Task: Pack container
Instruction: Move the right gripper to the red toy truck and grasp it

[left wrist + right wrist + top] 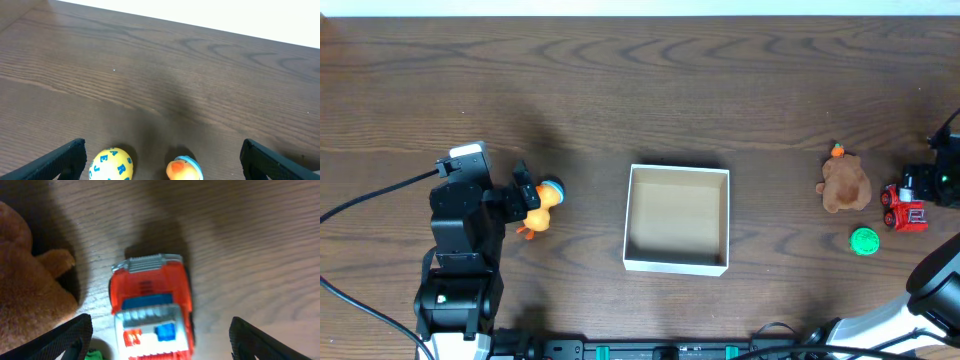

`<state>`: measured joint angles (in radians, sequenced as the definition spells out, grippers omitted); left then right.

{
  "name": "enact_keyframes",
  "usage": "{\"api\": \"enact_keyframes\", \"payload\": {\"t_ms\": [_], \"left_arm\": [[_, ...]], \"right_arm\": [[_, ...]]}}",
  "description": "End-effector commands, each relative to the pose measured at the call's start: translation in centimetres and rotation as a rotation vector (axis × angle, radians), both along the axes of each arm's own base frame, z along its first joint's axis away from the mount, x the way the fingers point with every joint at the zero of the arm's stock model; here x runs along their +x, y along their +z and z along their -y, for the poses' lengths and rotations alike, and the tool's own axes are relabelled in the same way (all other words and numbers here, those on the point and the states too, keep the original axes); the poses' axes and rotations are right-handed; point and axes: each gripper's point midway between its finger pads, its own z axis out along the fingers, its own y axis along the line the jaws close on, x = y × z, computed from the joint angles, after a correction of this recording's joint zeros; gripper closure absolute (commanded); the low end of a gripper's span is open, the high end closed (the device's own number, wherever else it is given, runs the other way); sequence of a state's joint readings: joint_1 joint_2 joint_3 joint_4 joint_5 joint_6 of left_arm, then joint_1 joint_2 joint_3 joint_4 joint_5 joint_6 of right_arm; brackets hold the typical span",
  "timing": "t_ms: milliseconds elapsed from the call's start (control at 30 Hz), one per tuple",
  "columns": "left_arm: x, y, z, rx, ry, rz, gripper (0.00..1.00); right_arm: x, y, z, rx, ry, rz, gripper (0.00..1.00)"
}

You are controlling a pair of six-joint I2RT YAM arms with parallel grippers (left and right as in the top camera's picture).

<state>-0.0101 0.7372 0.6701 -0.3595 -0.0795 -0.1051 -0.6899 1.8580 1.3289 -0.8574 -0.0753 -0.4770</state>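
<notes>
On the left, the left end effector [162, 150] is released, its fingers spread either side of a yellow duck toy [538, 210]. The container [677, 266] sits mid-bench [720, 90]. Farther right lie a brown plush [844, 184] and a green disc [863, 241]. The right end effector [161, 322] hangs released, straddling a red truck [150, 310].

Container [677, 220]: 1 small square, shallow cardboard box with thin white walls and a tan-brown inside. It is sitting flat and upright, open top facing the overhead camera, its whole floor showing. Its sides are running square to the table [620, 80] edges. It is lying about mid-table, slightly toward the robot's side.
</notes>
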Motion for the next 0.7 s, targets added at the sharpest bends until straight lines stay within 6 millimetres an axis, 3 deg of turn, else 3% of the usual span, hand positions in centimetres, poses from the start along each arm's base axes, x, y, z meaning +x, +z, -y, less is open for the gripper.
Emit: {"api": "enact_keyframes", "payload": {"t_ms": [0,233,533,667], "left_arm": [[0.18,1.39,-0.24,0.001,0.014,0.032,0.02],[0.17,1.36,-0.24,0.002,0.014,0.031,0.02],[0.18,1.35,-0.24,0.002,0.014,0.031,0.02],[0.18,1.34,-0.24,0.002,0.014,0.030,0.02]], "right_arm": [[-0.25,-1.42,-1.01,0.052,-0.009,0.006,0.10],[-0.16,-1.70,-0.93,0.047,-0.018,0.014,0.13],[0.47,-1.07,-0.41,0.035,-0.059,0.041,0.24],[0.55,-0.92,-0.35,0.035,-0.067,0.044,0.36]]}}
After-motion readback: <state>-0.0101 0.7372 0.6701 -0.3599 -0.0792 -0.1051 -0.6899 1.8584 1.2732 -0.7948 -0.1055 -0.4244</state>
